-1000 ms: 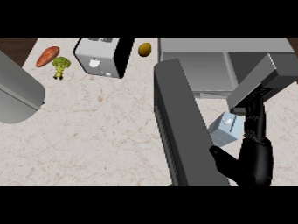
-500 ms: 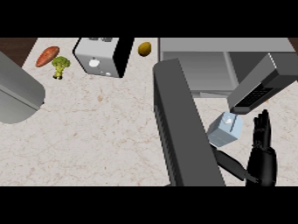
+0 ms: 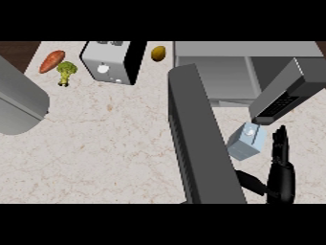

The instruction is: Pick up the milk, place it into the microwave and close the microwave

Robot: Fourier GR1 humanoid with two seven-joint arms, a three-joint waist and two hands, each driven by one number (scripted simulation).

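Note:
The milk, a small pale blue carton, stands on the counter in front of the microwave. The microwave's cavity is open, and its long grey door swings out toward me, just left of the carton. My right hand comes up from the lower edge, right of the milk. It is open, with fingers straight up beside the carton and the thumb spread below it. Nothing is held. Only my left forearm shows, at the far left; its hand is out of view.
A slanted grey piece with a dark face hangs over the counter at the microwave's right front, just above the milk. At the back left stand a toaster, a carrot, broccoli and a brownish oval.
My right hand has drawn back slightly toward the lower edge, and its fingers have straightened. The milk, the door and the left forearm have stayed put.

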